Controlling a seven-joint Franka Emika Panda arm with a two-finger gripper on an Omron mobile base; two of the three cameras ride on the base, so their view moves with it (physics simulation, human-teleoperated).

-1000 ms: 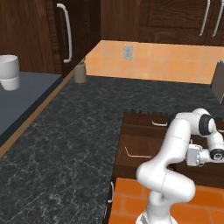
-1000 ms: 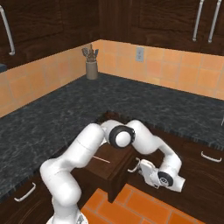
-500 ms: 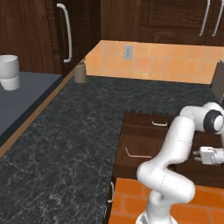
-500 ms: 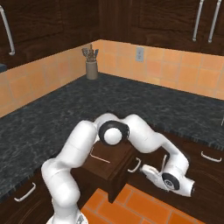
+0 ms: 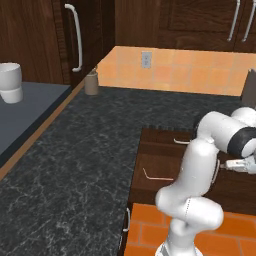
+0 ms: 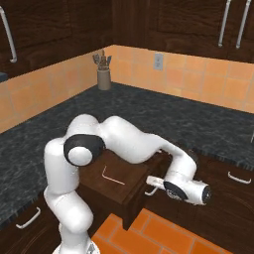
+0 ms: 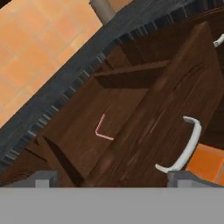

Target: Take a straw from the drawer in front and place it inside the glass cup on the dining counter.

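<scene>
Across the left base view, you have the black speckled counter [image 5: 75,165] running from 9 o'clock down to 6 o'clock, with the orange tiled wall [image 5: 175,70] at 12 o'clock behind it. At 4 o'clock stands the white arm [image 5: 200,185], bent over the drawer [image 5: 160,165], which is pulled out and open. From the right base view the same drawer [image 6: 116,181] sits near centre, the arm arching over it toward 3 o'clock.

You will find the gripper [image 7: 111,180] in the hand view at 6 o'clock, its two fingertips [image 7: 41,178] set wide apart with nothing between them. It looks onto the drawer front, where the curved silver handle [image 7: 183,146] lies at 4 o'clock, clear of both fingertips.

Inside the drawer lies the straw [image 7: 102,130], just left of centre in the hand view (it reads as a thin pale pink line with a bend, flat on the drawer floor). You see it again in the left base view [image 5: 156,176] and the right base view [image 6: 112,176].

At 9 o'clock in the left base view a white cup [image 5: 11,82] stands on a grey surface [image 5: 25,110]. A small utensil holder [image 6: 103,74] stands on the counter by the tiled wall at 11 o'clock in the right base view.
</scene>
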